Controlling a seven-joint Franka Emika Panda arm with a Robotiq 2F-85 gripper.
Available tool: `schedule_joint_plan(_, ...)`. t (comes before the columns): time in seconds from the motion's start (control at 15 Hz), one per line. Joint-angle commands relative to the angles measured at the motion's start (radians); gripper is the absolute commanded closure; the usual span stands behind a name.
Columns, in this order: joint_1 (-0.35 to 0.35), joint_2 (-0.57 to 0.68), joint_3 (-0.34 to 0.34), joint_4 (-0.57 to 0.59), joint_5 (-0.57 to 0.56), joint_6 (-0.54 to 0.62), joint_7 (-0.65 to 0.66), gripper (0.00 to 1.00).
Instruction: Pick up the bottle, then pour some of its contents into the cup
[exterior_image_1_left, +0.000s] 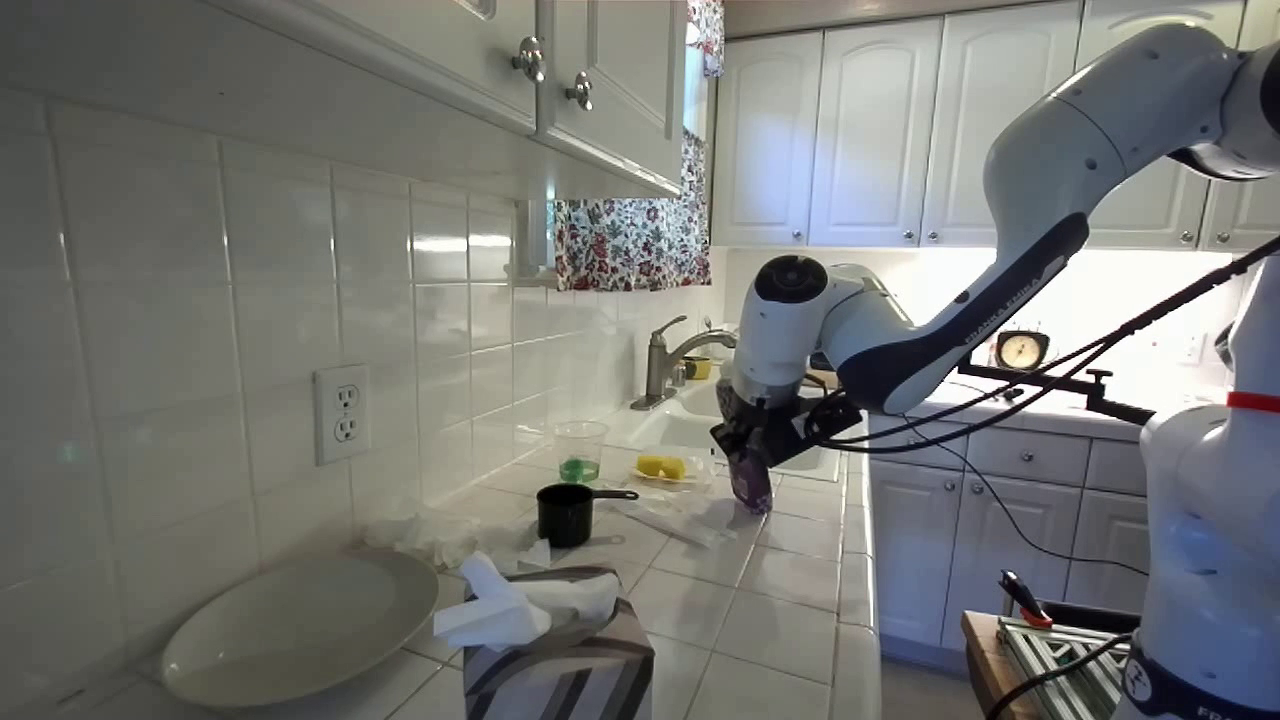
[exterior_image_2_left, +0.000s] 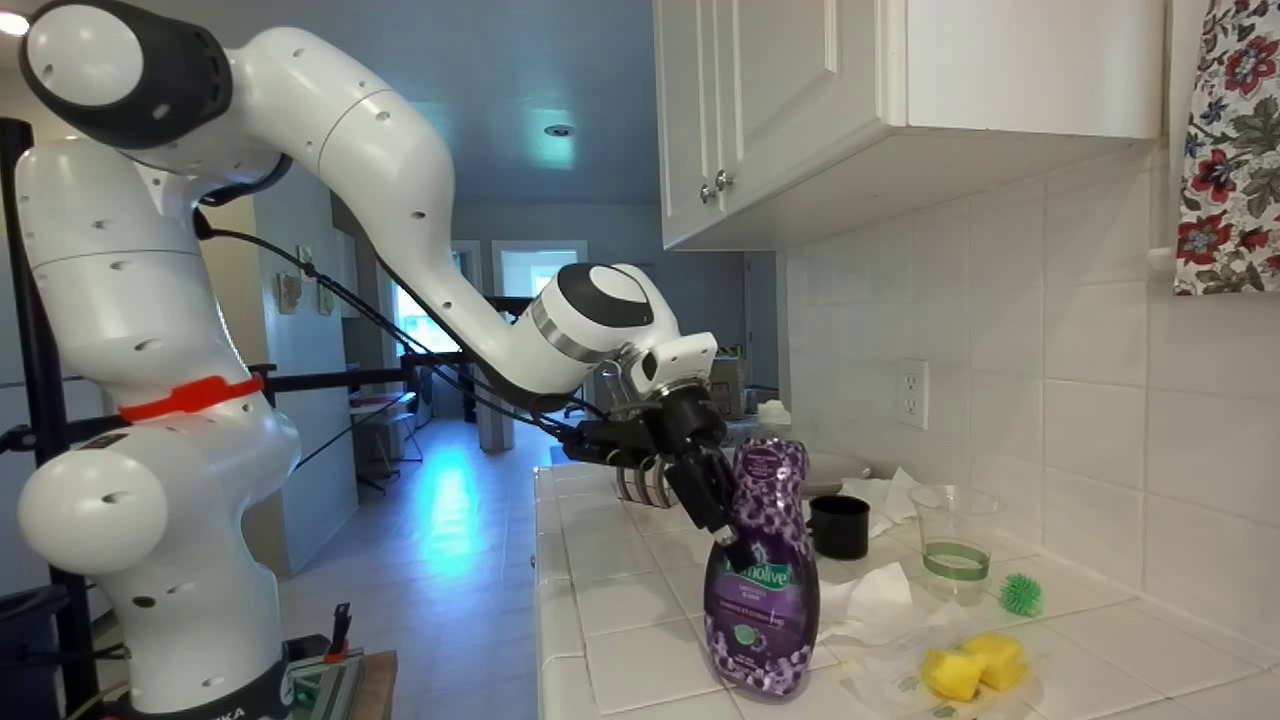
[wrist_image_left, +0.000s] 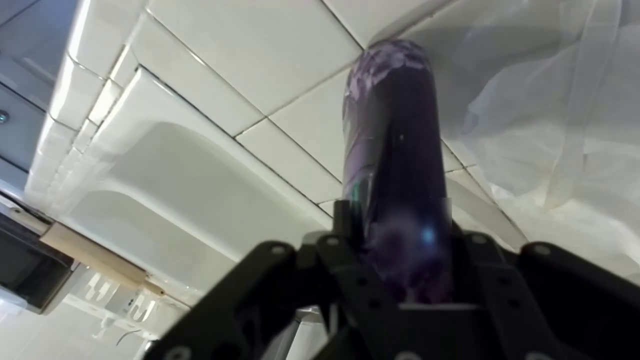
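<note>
1 gripper pinching purple btl; blk cup apart, on tiled ctr.

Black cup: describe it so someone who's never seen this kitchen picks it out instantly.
In an exterior view, start at the white tiled counter. Look between the striped tissue box and the clear plastic cup. There stands the black cup, set apart from that see-through neighbour by its opaque sides and long handle.

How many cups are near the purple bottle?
2: the black cup, near the tissue box, and the clear cup, beside the green spiky ball. Others may be hidden.
</note>
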Motion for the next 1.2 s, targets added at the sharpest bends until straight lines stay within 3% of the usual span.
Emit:
schedule_joint_plan(0.0,0.021,0.005,-0.031,0.010,0.015,0.028,-0.041,0.88)
schedule_joint_plan(0.33,0.038,-0.035,-0.056,-0.017,0.103,0.118,-0.156,0.92)
schedule_joint_plan(0.6,0.061,-0.067,-0.068,-0.030,0.325,0.169,-0.381,0.92)
schedule_joint_plan(0.87,0.075,-0.101,-0.050,-0.023,0.549,0.113,-0.607,0.92)
schedule_joint_plan(1.13,0.073,-0.124,-0.024,0.007,0.689,-0.007,-0.757,0.92)
